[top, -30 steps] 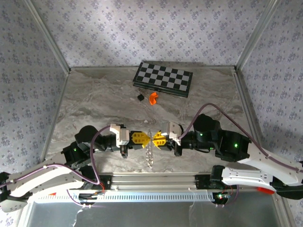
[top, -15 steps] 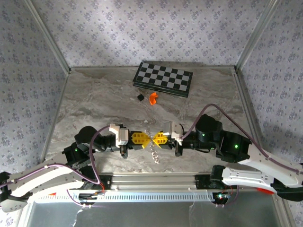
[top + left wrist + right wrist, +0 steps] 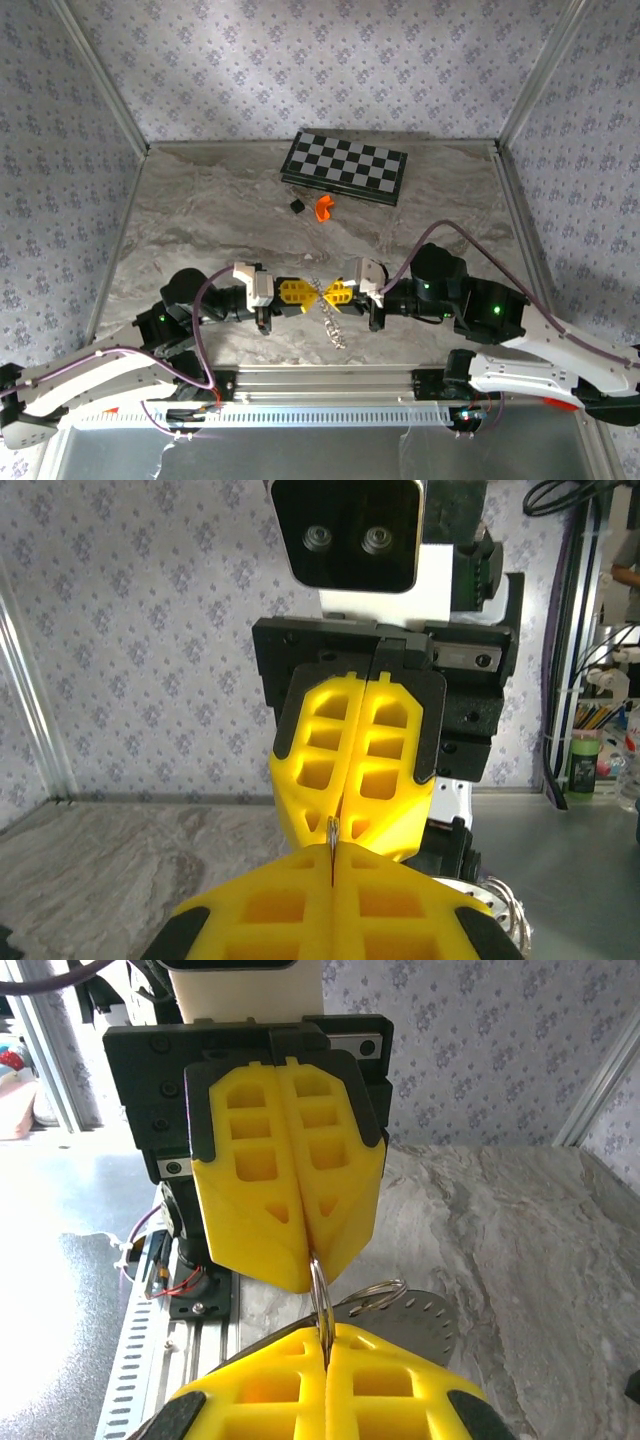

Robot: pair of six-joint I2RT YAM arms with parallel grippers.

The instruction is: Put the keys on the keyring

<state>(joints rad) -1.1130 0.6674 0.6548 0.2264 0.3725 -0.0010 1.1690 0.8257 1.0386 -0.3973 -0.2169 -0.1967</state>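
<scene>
Left gripper (image 3: 308,292) and right gripper (image 3: 326,293) are shut tip to tip at near centre, both clamped on the keyring (image 3: 320,1295), its links hung below. Flat metal piece (image 3: 425,1328), possibly a key, alongside; threading judged unfinished.

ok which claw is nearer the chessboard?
Right, narrowly. The right claw sits nearside of the chessboard, level with its middle; the left claw, tip to tip with it, lines up with the board's left end.
</scene>
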